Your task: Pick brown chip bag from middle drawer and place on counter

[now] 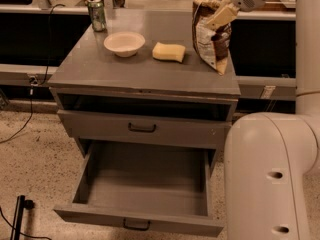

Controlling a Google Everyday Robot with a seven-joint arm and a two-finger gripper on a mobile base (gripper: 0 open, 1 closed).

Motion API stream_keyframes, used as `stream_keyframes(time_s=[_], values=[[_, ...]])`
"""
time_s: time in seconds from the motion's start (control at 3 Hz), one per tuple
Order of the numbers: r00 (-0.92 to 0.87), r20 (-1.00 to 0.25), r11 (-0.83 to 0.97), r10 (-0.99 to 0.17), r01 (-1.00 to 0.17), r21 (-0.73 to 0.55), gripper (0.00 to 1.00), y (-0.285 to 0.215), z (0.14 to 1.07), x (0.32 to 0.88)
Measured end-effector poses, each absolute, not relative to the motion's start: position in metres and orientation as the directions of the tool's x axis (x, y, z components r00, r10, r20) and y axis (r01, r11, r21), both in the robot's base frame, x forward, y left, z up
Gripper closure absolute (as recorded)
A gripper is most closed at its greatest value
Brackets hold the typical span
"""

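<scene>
The brown chip bag point(209, 39) stands tilted on the right side of the counter point(135, 73), its bottom near the counter's right edge. My gripper point(219, 8) is at the bag's top, with one tan finger point(220, 17) lying across the bag's upper front and the other behind it, opening wide around the bag's top. The middle drawer point(145, 186) is pulled out wide and holds nothing.
A white bowl point(124, 43) and a yellow sponge point(169, 52) sit mid-counter. A green can point(97, 14) stands at the back left. The drawer above point(145, 128) is slightly open. My white base point(270, 176) stands right of the cabinet. A cable point(20, 211) lies on the floor.
</scene>
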State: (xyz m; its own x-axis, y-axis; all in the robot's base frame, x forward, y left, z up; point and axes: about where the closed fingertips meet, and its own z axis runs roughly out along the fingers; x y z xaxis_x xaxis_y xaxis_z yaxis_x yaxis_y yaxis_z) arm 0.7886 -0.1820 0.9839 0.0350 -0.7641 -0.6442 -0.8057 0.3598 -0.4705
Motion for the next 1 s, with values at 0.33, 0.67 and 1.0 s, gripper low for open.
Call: stream_keyframes(time_s=[0.33, 0.67, 1.0], values=[[0.035, -0.645, 0.359, -0.763, -0.808, -0.468, 0.0, -0.179, 0.981, 0.791], [0.035, -0.645, 0.359, -0.763, -0.807, -0.468, 0.0, -0.179, 0.981, 0.791], [0.13, -0.624, 0.299, -0.77, -0.791, -0.533, 0.0, -0.179, 1.002, 0.781]])
